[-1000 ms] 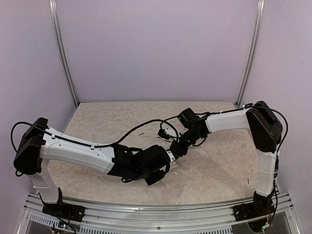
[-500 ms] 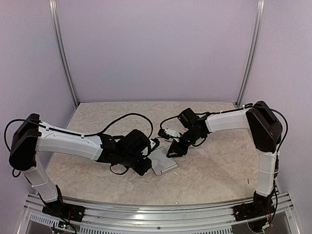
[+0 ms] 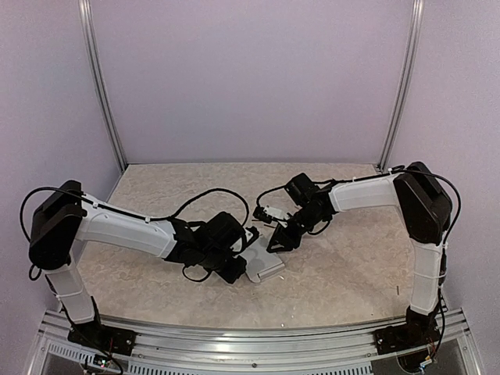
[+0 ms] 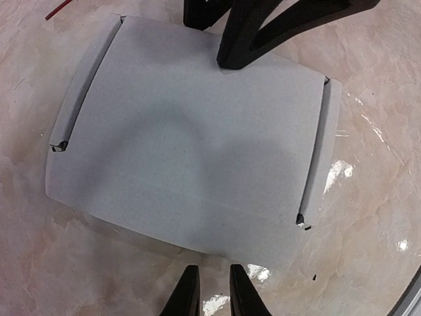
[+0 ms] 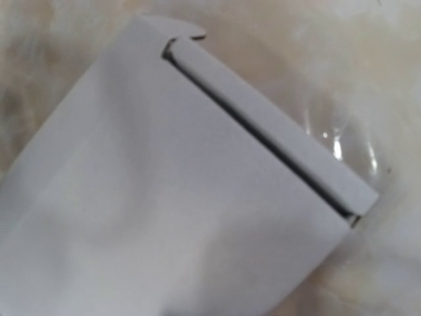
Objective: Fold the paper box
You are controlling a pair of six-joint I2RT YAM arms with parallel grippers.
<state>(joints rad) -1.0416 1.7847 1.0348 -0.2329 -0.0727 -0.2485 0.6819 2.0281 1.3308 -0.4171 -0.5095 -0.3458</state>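
Observation:
The paper box [image 3: 264, 262] lies flat on the mottled table, folded into a slim pale grey rectangle. In the left wrist view the box [image 4: 191, 145] has a narrow tucked flap along each short side. My left gripper [image 3: 241, 267] sits just off its near-left edge, and its fingers [image 4: 187, 299] are close together, empty and clear of the card. My right gripper [image 3: 281, 238] is at the box's far edge, with one dark fingertip [image 4: 227, 56] touching the top face. The right wrist view shows only the box [image 5: 164, 197], not its own fingers.
A red scrap [image 4: 59, 8] lies beyond the box's far left corner. A small dark scrap [image 3: 398, 291] lies at the right. Black cables [image 3: 211, 195] loop above the left arm. Purple walls and metal posts [image 3: 105, 94] enclose the table.
My left arm has drawn back to the left, off the box, uncovering it. The right gripper has stayed at the box's far edge.

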